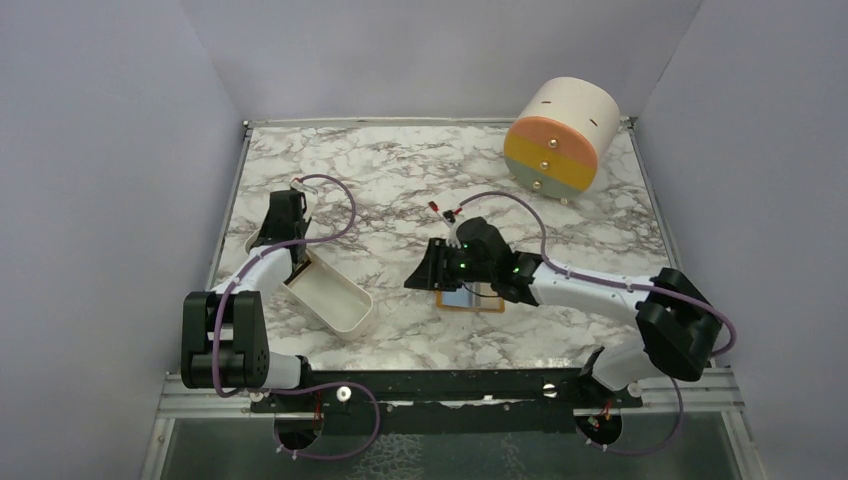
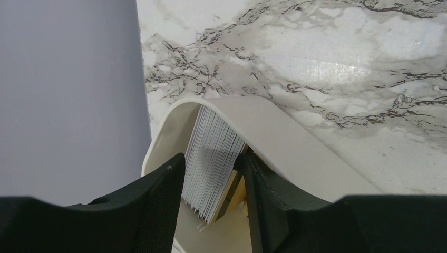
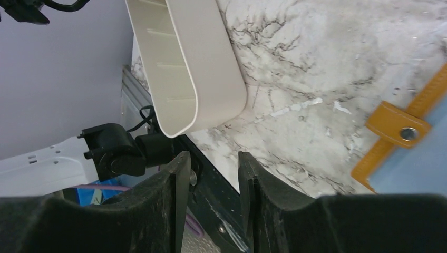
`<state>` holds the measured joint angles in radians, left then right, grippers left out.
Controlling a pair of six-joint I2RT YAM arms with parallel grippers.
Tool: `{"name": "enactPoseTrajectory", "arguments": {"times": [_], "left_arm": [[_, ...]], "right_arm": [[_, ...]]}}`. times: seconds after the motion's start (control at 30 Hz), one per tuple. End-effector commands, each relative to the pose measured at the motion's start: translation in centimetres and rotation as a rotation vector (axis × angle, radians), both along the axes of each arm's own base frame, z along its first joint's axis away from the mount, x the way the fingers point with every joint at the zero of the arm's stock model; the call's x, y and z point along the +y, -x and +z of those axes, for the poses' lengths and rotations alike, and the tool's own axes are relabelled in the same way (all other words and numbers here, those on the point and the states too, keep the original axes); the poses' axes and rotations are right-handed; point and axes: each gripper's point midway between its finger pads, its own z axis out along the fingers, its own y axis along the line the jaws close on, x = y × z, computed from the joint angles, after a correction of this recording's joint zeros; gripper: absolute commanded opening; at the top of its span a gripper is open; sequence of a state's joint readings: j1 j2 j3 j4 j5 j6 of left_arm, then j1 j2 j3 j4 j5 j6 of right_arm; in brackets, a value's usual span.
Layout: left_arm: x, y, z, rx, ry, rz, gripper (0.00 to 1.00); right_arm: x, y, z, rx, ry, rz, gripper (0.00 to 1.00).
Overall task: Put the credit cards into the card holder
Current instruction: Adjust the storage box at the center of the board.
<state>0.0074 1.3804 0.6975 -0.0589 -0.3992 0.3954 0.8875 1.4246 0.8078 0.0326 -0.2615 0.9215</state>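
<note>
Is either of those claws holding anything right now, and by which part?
The left gripper holds nothing yet; its open fingers are around the stack of credit cards, inside the white tray. The right gripper holds nothing.

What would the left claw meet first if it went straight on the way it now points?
The credit cards, standing on edge in the white tray; they sit between the fingers of the left claw. Behind them comes the tray's rounded end wall, though depth is unclear.
</note>
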Motion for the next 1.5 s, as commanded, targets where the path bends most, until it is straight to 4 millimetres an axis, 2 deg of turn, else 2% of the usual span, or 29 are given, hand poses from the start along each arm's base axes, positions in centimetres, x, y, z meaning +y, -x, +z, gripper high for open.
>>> {"name": "enactPoseTrajectory", "arguments": {"times": [0.0, 0.27, 0.43, 0.6, 0.87, 1.03, 1.27, 1.47], "left_arm": [[0.1, -1.5, 1.5, -0.067, 0.024, 0.010, 0.47], [-0.5, -1.7, 1.7, -0.082, 0.083, 0.000, 0.49], [-0.5, -1.7, 1.1, -0.063, 0.084, 0.001, 0.49], [-0.5, -1.8, 1.3, -0.062, 0.087, 0.003, 0.49], [-2.5, -2.1, 0.7, -0.061, 0.197, -0.047, 0.48], [-2.4, -1.9, 0.5, -0.049, 0.195, -0.037, 0.48], [-3.1, -2.0, 0.6, -0.043, 0.217, -0.060, 0.48], [-2.9, -1.5, 0.4, -0.027, 0.199, -0.059, 0.48]], "right_arm": [[3.4, 0.0, -0.5, 0.055, 0.006, -0.062, 0.39], [7.5, 1.3, -2.1, 0.058, 0.065, -0.025, 0.43], [8.7, 1.2, -3.5, 0.078, 0.096, -0.016, 0.43], [9.5, 0.0, -4.9, 0.028, 0.170, -0.012, 0.38], [8.1, -2.7, -5.3, -0.122, 0.324, -0.038, 0.19], [7.4, -3.4, -5.4, -0.177, 0.368, -0.039, 0.12], [5.2, -4.6, -5.5, -0.218, 0.409, -0.061, 0.08], [4.5, -4.9, -5.1, -0.250, 0.408, -0.073, 0.07]]}}
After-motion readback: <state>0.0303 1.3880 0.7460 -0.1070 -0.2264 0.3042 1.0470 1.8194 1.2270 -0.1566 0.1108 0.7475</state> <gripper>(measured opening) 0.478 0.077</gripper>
